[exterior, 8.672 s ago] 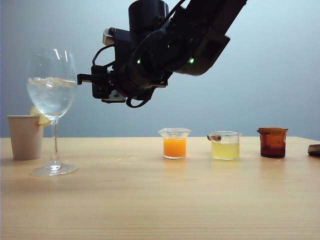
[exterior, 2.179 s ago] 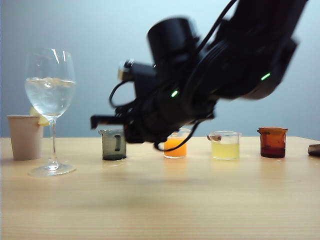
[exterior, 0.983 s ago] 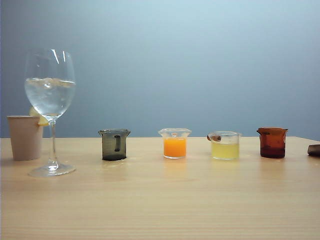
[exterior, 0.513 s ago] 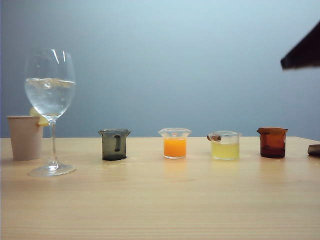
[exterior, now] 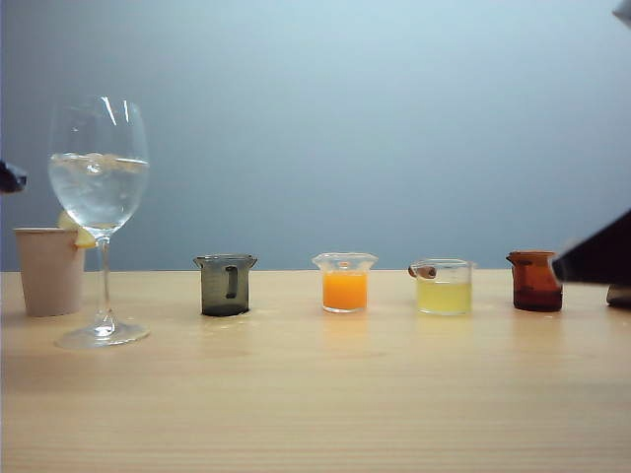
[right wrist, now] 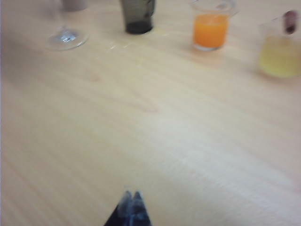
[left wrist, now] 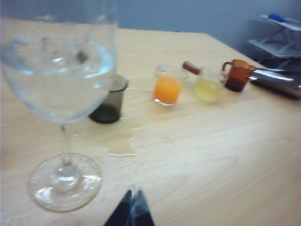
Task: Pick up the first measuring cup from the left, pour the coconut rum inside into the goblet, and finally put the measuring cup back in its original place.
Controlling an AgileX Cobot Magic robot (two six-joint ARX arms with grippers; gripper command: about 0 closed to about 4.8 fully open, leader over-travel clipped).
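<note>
The first measuring cup, dark smoky grey, stands upright on the table, right of the goblet. The goblet's bowl is about half full of clear coconut rum. In the left wrist view the goblet looms close, with the dark cup behind it. My left gripper is shut and empty, in the air beside the goblet's bowl. In the right wrist view my right gripper is also shut and empty, far from the measuring cup. I cannot tell whether the cup holds liquid.
An orange cup, a pale yellow cup and an amber cup stand in a row to the right. A paper cup stands behind the goblet. Dark arm parts cover the right edge. A small spill lies near the dark cup.
The dark arm part at the upper right has dropped to table height in front of the amber cup. Another dark bit now shows at the left edge. Cups and goblet have not moved.
</note>
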